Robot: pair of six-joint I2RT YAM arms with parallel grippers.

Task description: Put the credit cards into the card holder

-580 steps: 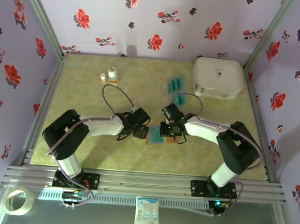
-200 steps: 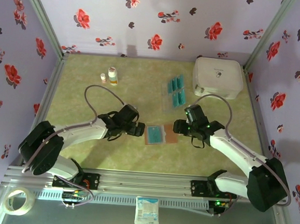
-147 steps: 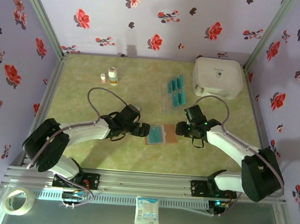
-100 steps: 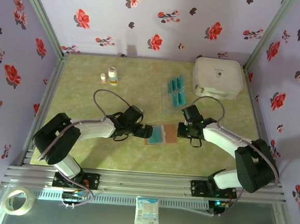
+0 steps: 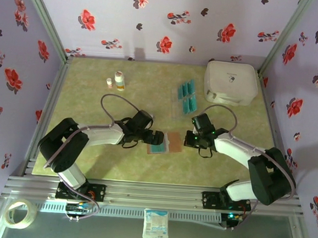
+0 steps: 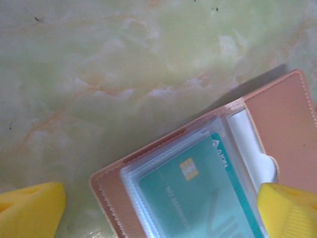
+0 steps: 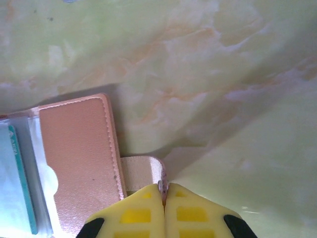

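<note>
Your right claw (image 7: 163,192) is pinched fully shut on the small strap tab (image 7: 141,171) of the flat reddish-brown leather-like card holder (image 7: 81,158), which lies opened on the marbled green desk (image 5: 94,103) between the two arms. Your left claw (image 6: 159,203) stands wide open and holds nothing. Its yellow fingers (image 6: 29,208) straddle the holder's left half, where one teal-blue card (image 6: 198,198) sits tucked inside. The loose teal-blue credit cards (image 5: 186,97) lie beyond the holder, farther out and slightly right, with their long axes running away from you. The right arm is nearer, but I judge the free left claw better placed to fetch. Count: two claws, one holder, one card seated, and loose cards in two short rows, perhaps five or six, too small to be sure.
</note>
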